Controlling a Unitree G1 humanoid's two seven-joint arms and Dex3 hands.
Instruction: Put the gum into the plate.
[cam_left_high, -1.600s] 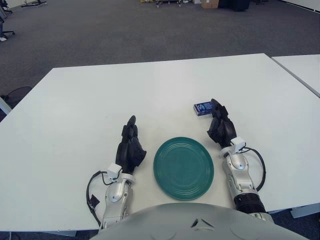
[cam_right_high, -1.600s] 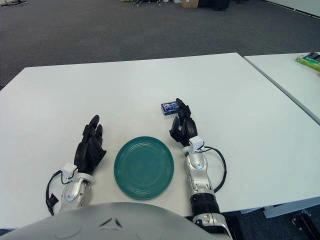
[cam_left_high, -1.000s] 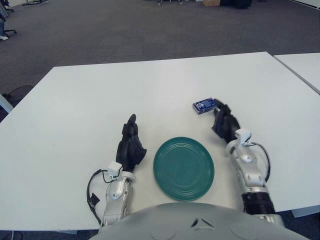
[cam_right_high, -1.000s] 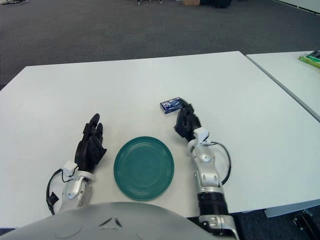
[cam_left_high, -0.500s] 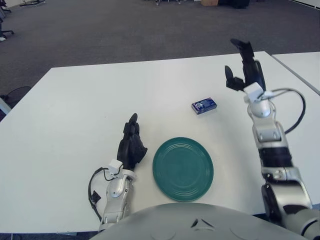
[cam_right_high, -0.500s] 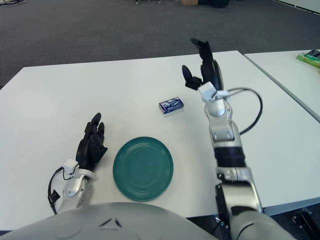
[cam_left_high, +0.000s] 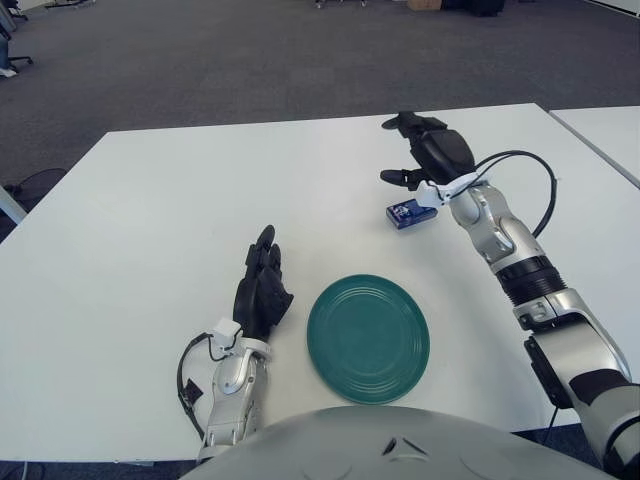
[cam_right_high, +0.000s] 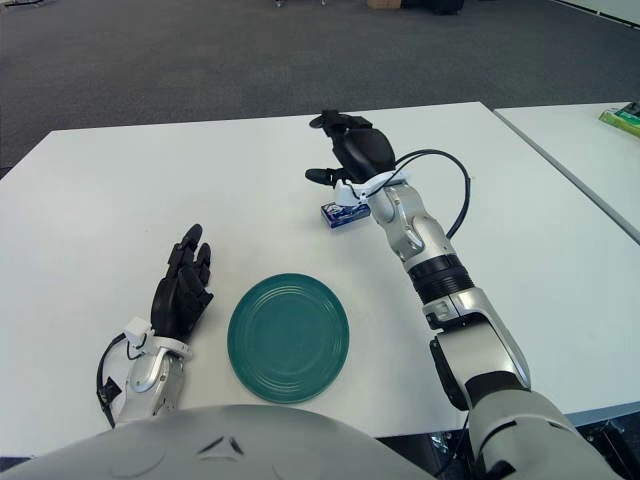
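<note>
Gum (cam_left_high: 407, 213) lies on the table (cam_left_high: 150, 230), ungrasped, at one o'clock from the empty plate (cam_left_high: 368, 337). Right hand (cam_left_high: 432, 152) hovers spread above it; left hand (cam_left_high: 262, 290) rests relaxed at nine o'clock of the plate.

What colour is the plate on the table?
The plate is dark teal green with faint concentric rings; the left eye view shows it best.

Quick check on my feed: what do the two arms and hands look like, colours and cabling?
Both match: each black hand, left hand and right hand, joins a silver-grey metal forearm through a white wrist block. A black cable loops out beside each wrist. The right arm shows a ribbed black band further up.
</note>
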